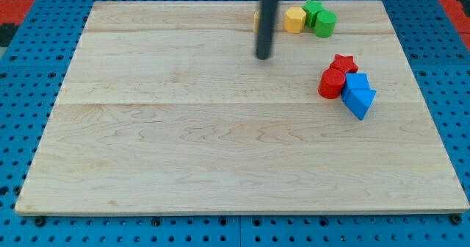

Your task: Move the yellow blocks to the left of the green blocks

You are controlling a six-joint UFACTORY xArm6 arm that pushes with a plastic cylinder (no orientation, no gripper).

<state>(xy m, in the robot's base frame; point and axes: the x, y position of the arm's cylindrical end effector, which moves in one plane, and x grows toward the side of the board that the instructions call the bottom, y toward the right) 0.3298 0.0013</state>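
Observation:
My tip (263, 56) rests on the wooden board (183, 144) near the view's top, a little right of centre. A yellow hexagonal block (294, 19) lies up and to the right of the tip. A second yellow block (257, 20) shows only as a sliver behind the rod's left edge. A green star block (313, 10) sits touching the yellow hexagon's right side, and a green cylinder sits a little apart from the hexagon. The tip touches no block.
A red star block (343, 62), a red cylinder (331, 84), a blue cube (357, 82) and a blue wedge-shaped block (359, 100) cluster at the view's right. The board lies on a blue pegboard table (29, 26).

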